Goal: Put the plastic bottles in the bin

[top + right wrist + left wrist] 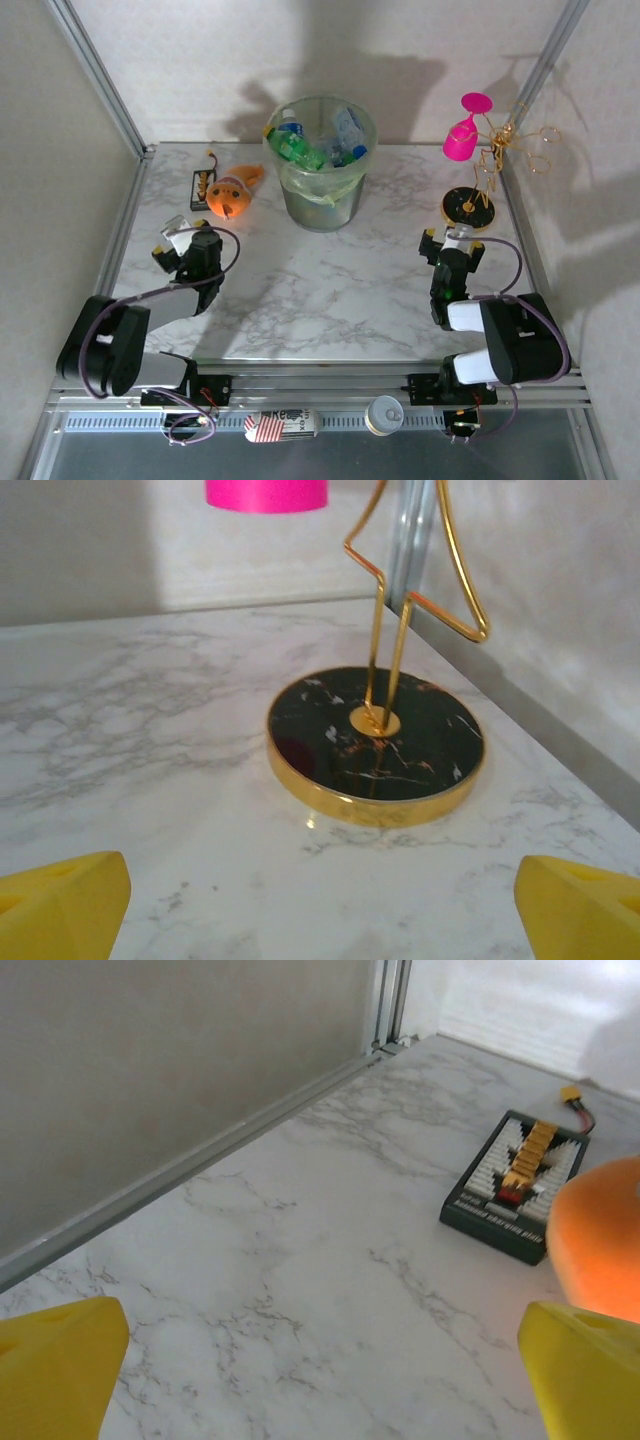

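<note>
Looks about finished: plastic bottles point(300, 150) piled inside bin point(320, 205), upper centre of frame; none spotted loose on table point(330, 290). Left gripper point(178, 238), right gripper point(455, 238): spread wide, holding nothing.

Non-task items on my table point(340, 290), white marble:
- Plush point(232, 192): orange, far L, lying just beside board.
- Board point(517, 1192): black, yellow connectors, wire at far end.
- Stand point(375, 742): gold wire, round black base w/ gold rim, far R.
- Goblet point(464, 132): pink, tilted foot-up among stand's wires.
- Can point(282, 425): red-white, lying on near rail.
- 2nd can point(385, 414): upright, just R of it.
</note>
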Available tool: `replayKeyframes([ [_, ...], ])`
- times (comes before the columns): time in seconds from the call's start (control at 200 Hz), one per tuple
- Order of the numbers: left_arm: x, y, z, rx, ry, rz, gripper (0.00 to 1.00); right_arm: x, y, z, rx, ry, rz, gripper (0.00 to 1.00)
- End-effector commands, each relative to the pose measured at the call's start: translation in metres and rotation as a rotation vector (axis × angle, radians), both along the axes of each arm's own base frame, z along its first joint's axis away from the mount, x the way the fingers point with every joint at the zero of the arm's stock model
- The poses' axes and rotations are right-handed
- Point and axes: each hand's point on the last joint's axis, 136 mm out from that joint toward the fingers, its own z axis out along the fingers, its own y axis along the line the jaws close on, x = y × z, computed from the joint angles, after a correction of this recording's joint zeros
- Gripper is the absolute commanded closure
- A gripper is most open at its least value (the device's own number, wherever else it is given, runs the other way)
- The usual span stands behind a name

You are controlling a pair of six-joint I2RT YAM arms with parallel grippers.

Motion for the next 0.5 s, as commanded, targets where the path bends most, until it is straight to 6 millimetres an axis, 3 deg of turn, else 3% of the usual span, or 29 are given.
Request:
replayKeyframes([
  [0.0, 0.011, -0.001, 0.006, 0.054, -0.019, -0.037, 0.00, -0.001, -0.003, 0.028, -0.008, -0.161, 0.015, 0.01],
  [0.205, 0.031, -0.026, 0.018, 0.084, -0.111, -0.222, 0.00, 0.010, -0.007, 0.013, 0.053, -0.112, 0.064, 0.01],
  [0.325, 0.037, -0.029, 0.011, 0.052, -0.126, -0.277, 0.05, 0.011, -0.010, 0.004, 0.081, -0.108, 0.083, 0.01],
  [0.476, 0.016, -0.017, 0.006, -0.024, -0.249, -0.330, 0.06, 0.012, -0.012, 0.005, 0.082, -0.113, 0.084, 0.01],
  [0.496, 0.014, -0.015, 0.013, -0.014, -0.284, -0.330, 0.06, 0.012, -0.011, 0.004, 0.081, -0.113, 0.085, 0.01],
])
